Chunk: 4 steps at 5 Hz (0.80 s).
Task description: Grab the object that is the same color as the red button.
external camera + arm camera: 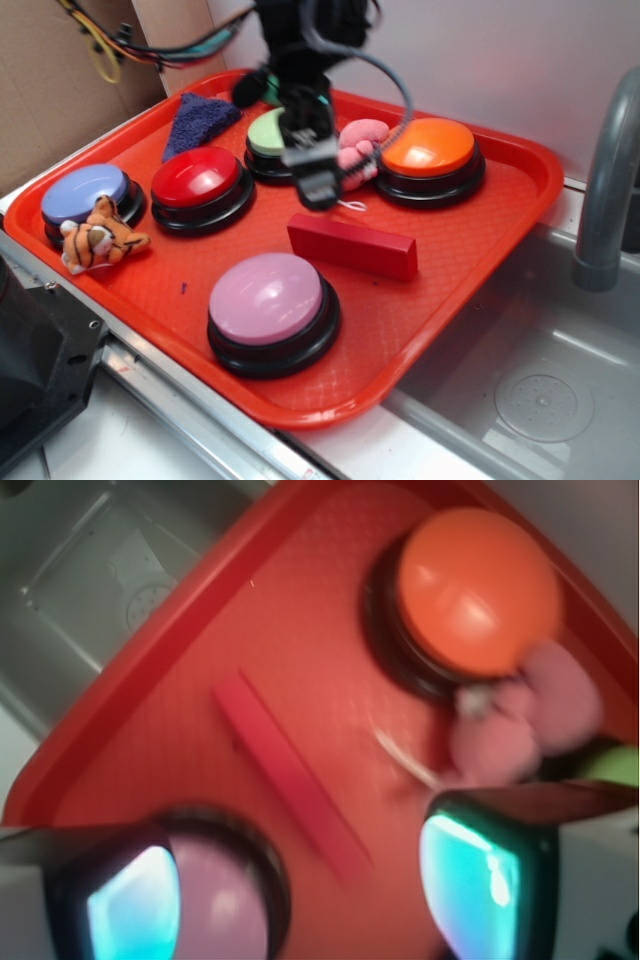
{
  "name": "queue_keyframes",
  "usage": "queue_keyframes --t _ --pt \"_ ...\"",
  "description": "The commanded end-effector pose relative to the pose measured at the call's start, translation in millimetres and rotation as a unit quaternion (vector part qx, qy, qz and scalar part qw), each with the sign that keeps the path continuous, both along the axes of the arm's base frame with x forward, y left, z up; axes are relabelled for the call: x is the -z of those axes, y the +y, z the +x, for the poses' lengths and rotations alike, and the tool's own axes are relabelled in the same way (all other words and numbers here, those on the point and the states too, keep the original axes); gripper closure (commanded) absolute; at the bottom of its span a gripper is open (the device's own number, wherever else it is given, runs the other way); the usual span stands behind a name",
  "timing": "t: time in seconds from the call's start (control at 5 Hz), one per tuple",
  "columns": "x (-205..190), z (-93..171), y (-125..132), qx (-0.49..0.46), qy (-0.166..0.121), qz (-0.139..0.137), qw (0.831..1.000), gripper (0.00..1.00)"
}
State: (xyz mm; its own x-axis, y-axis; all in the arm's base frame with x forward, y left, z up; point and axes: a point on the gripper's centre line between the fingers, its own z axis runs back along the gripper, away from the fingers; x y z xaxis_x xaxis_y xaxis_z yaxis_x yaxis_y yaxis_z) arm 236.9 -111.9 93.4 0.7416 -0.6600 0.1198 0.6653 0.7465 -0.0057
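Five dome buttons sit on the orange-red tray point(505, 215): nearest the pink-domed button point(268, 300), behind it the dark red block point(352, 245) lying flat mid-tray, untouched. Farther left sits the red button point(199, 180). Above the block hangs the gripper point(318, 182), jaws spread wide, holding nothing.
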Motion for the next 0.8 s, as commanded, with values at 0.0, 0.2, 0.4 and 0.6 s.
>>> queue_keyframes --t 0.0,0.2,0.4,0.6 --pt "30.0 7.2 -32.4 0.051 -0.005 -0.031 0.998 0.0" --pt "44.2 7.2 -38.2 0.062 -0.003 -0.018 0.998 0.0" --pt "53.7 7.0 -39.4 0.06 -0.002 -0.009 0.998 0.0" --pt "63.3 8.7 -40.5 0.056 -0.006 0.027 0.998 1.0"
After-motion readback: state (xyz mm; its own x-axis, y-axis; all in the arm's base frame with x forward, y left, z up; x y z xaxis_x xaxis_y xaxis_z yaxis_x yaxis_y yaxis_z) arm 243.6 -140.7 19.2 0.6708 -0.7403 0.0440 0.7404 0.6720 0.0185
